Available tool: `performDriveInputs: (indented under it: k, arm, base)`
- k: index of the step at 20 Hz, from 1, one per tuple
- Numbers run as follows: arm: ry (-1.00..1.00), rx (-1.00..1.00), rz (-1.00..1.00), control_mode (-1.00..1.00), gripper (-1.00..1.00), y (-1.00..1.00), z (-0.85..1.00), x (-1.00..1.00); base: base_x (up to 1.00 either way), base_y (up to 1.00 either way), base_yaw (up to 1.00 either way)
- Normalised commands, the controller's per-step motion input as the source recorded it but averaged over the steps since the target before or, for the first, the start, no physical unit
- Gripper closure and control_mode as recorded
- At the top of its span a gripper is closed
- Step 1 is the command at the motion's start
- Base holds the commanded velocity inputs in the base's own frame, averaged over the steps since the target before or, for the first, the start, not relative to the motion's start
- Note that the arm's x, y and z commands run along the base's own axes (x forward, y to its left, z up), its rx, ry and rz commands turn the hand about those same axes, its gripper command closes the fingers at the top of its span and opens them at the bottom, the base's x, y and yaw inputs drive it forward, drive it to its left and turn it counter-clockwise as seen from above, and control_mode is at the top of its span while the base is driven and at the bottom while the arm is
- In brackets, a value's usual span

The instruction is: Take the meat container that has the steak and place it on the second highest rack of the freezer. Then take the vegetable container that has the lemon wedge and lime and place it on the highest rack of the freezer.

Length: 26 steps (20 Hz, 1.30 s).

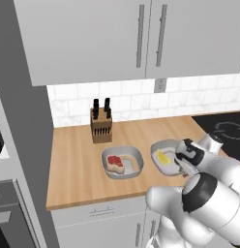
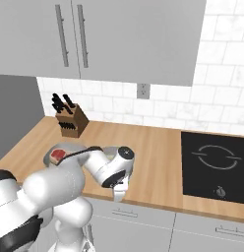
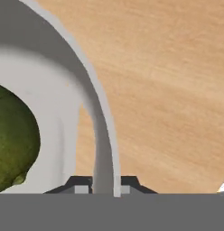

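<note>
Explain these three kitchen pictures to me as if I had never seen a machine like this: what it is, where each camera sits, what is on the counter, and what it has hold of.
The white machine is a robot arm with a two-finger gripper. Two pictures come from cameras on its base, behind it to the left and to the right, looking over the wooden counter. The third comes from a camera on the hand itself, looking along the fingers.

On the counter stand a knife block and two grey containers. The meat container holds the steak and sits untouched. The vegetable container holds the lemon wedge and the lime. A black cooktop lies to the right.

In the hand view the fingers are closed on the vegetable container's thin rim.
</note>
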Motion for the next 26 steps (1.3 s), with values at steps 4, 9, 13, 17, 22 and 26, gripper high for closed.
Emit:
performDriveInputs:
  k: [4,9,13,17,22,26]
  arm:
    - [0.00,0.07,0.00,-1.00,1.00,-0.13,-0.08,0.14]
    - [-0.11,0.06,0.17,-1.00,1.00,-0.07,0.50,-0.24]
    - [-0.21,0.00,0.50,-1.00,1.00,-0.04,0.97,-0.32]
    - [-0.21,0.00,0.58,-1.00,1.00,0.02,1.00,-0.13]
    - [-0.21,0.00,0.72,-1.00,1.00,0.09,1.00,-0.05]
    - [-0.22,-0.02,0.72,-1.00,1.00,0.05,1.00,-0.08]
  base:
    - [0.00,0.00,0.00]
    - [0.00,0.00,0.00]
    - [0.00,0.00,0.00]
    - [0.00,0.00,0.00]
    - [0.00,0.00,0.00]
    - [0.00,0.00,0.00]
